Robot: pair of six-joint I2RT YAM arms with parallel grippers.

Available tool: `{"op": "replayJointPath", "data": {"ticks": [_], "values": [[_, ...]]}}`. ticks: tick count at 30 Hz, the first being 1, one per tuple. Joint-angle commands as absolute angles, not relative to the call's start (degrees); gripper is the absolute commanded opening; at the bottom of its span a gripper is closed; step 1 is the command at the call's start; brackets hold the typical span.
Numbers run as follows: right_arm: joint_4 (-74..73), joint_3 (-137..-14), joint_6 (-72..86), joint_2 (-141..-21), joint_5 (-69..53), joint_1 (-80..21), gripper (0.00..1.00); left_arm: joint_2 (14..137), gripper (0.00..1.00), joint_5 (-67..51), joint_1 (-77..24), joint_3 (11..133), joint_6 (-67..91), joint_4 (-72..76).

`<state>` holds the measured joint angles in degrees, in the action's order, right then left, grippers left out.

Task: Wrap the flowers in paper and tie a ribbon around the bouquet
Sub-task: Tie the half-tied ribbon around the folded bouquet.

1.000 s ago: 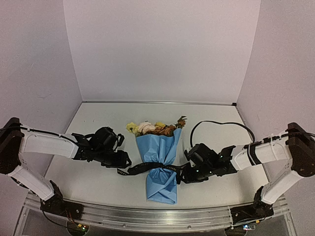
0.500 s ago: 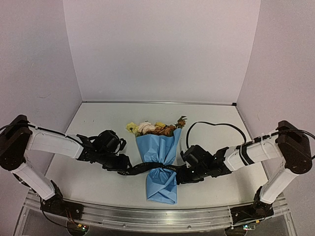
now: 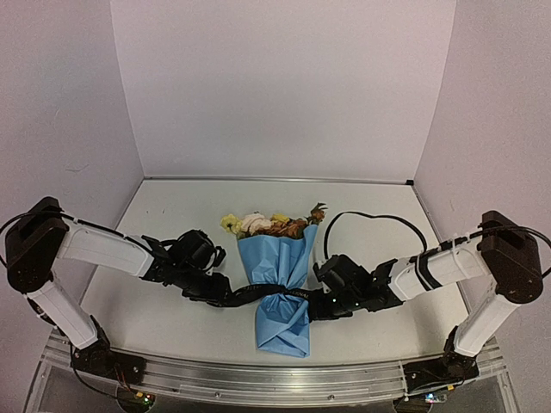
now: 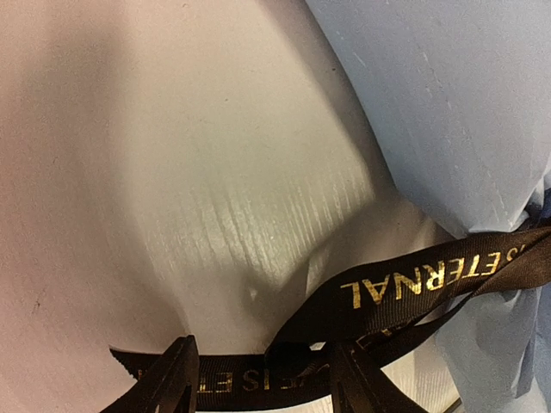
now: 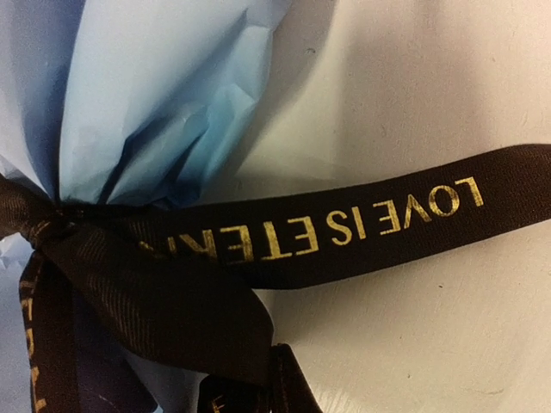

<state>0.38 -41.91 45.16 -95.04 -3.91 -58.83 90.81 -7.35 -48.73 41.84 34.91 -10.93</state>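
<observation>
Centrally, bouquet (image 3: pixel 280 262) on desk (image 3: pixel 172 211), ribbon (image 3: pixel 258 290) round its middle, right hand (image 5: pixel 280 374) at three o'clock pinching ribbon, left hand (image 4: pixel 261 370) at nine, fingers apart.

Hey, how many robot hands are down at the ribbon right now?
2. The left hand is at the ribbon left of the bouquet, fingers apart around a strand; the right hand is right of it, shut on a strand. None seems hidden.

Left gripper (image 3: pixel 219 292) and right gripper (image 3: pixel 320 305) flank the bouquet (image 3: pixel 280 258) at its waist, ribbon (image 3: pixel 258 290) barring the gaps between. Bare table (image 3: pixel 198 202) stretches behind the flower heads (image 3: pixel 269 224), with a looping black cable (image 3: pixel 379 216) at right.
</observation>
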Motion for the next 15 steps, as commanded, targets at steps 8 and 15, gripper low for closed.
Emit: {"op": "replayJointPath", "data": {"ticks": [8, 15], "values": [[-4.66, -43.96, 42.10, -91.93, -1.69, -59.13, 0.00, 95.18, 0.49, -6.45, -50.34, 48.30, 31.42, -10.51], [-10.37, -45.13, 39.63, -89.96, 1.31, -59.16, 0.00, 94.66, 0.16, -2.99, -51.85, 48.91, 31.70, -11.10]]}}
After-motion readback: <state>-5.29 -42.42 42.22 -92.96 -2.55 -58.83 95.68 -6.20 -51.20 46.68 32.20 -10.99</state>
